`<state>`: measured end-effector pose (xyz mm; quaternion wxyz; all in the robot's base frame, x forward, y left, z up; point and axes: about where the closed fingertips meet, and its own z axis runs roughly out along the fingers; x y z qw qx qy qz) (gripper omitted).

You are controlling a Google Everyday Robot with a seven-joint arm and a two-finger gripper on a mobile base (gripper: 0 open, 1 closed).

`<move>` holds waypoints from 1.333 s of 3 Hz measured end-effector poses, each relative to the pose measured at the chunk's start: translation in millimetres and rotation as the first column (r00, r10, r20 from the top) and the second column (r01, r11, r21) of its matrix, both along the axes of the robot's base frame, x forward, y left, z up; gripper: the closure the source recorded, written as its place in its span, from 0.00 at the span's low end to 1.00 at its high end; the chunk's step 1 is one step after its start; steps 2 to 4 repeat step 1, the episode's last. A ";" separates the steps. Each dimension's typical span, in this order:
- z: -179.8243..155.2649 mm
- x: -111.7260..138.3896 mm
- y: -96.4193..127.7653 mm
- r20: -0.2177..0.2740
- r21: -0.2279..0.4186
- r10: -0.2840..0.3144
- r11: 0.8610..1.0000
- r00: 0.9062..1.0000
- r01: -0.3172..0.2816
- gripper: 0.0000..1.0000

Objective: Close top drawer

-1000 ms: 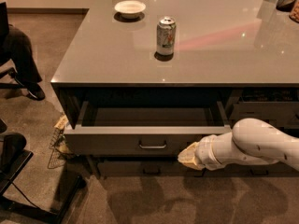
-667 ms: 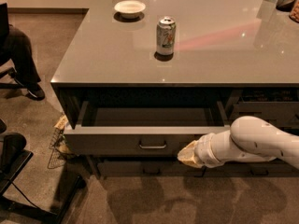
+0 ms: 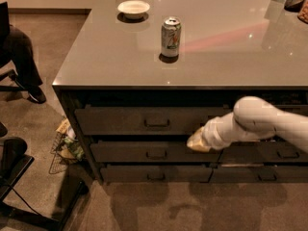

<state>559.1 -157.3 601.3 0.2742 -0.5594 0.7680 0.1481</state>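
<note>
Now | top drawer shut, was open | pincer at its front

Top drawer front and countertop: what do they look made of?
Top drawer: probably dark painted metal, matte, no glare. Countertop: glossy grey, perhaps glass or laminate; it mirrors lights. End effector is at the drawer front's lower right.

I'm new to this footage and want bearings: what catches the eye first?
The white arm reaches in from the right, its gripper at the lower right of the top drawer front, which looks shut. On the grey countertop above stand a soda can near the middle and a white bowl farther back.
</note>
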 end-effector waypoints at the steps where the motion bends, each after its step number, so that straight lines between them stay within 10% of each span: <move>1: 28.7 37.8 -11.9 0.066 -0.004 -0.023 1.000 0.998 0.023 1.00; 4: 28.7 37.8 -11.9 0.066 -0.004 -0.023 1.000 0.998 0.023 1.00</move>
